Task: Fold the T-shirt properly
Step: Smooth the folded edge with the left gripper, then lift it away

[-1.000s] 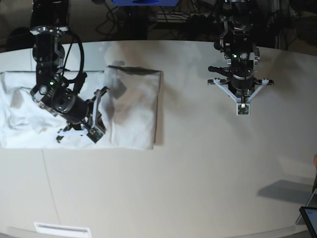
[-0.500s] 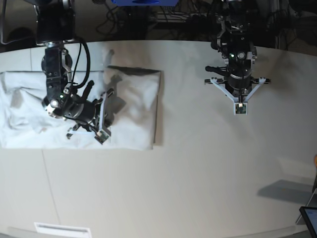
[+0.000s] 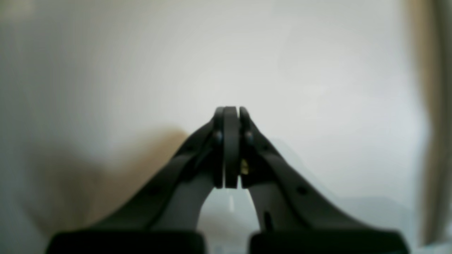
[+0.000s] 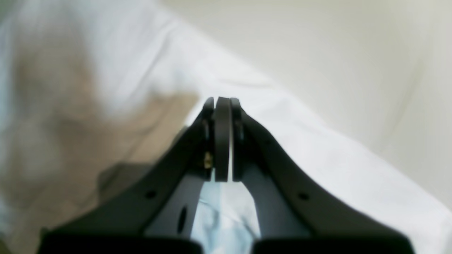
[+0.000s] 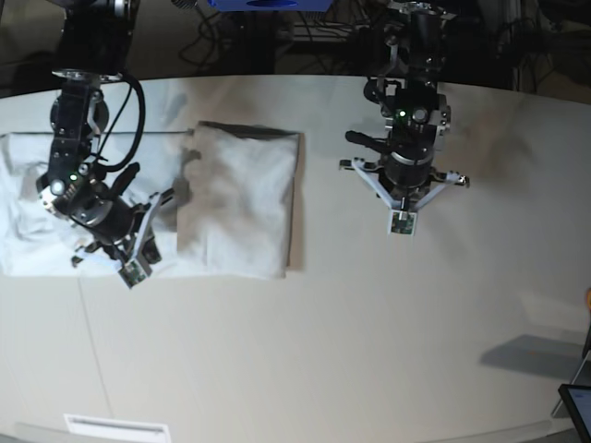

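Right gripper (image 4: 222,102) jaws fully closed, empty, well above wrinkled T-shirt (image 5: 242,198); left gripper (image 3: 231,111) jaws also closed, empty, over bare tabletop (image 5: 369,323)

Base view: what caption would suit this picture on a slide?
Two robot arms over a table: the right gripper above a partly folded white T-shirt, the left gripper over bare tabletop, both jaws shut.
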Controlling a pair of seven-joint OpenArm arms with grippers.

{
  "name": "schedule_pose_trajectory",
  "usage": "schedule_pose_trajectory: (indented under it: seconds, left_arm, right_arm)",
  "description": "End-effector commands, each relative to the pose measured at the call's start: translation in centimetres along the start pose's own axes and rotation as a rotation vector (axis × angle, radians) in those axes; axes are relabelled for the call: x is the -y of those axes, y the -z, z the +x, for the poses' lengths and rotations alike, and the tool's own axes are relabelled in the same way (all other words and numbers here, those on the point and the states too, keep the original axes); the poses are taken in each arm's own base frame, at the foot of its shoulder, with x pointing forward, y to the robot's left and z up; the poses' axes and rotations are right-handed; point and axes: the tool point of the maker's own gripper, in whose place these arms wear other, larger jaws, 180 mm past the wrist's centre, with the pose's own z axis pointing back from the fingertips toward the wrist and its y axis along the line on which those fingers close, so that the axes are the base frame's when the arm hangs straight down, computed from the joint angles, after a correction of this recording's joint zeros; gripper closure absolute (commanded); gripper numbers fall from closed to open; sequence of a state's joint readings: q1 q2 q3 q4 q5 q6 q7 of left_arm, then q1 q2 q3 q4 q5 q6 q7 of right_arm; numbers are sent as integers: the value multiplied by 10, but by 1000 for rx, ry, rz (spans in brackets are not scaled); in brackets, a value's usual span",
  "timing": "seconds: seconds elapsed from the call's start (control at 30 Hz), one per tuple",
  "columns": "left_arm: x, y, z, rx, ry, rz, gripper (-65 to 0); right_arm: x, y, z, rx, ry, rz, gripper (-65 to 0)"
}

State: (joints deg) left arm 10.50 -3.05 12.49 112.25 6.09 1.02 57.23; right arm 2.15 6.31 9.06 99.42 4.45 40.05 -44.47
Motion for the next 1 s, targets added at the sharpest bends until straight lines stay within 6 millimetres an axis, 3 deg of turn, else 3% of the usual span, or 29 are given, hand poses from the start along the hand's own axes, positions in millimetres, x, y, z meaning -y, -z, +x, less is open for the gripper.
schedule_pose_trajectory:
  seconds: [0.0, 0.13, 0.33, 0.53, 0.7, 0.8, 0.97]
  left_arm:
    - [4, -3, 27, 78, -15, -5, 0]
    - [22, -4, 59, 143, -71, -44, 0]
    - [76, -15, 96, 210, -170, -282, 0]
    - [102, -11, 92, 178, -176, -378, 0]
    - [129, -17, 82, 164, -80, -437, -107]
    - [132, -18, 80, 161, -72, -448, -153]
    - [134, -12, 71, 131, -64, -443, -151]
  right_arm:
    - [13, -9, 19, 65, -6, -40, -7]
    - [39, -27, 10, 63, 28, -123, -7]
    - [61, -42, -19, 18, 92, -192, -9]
    - [75, -54, -40, -20, 114, -235, -9]
    - [74, -57, -49, -43, 111, -234, -9]
    - [72, -58, -52, -50, 112, -231, -9]
    - [71, -58, -55, -55, 113, -229, -9]
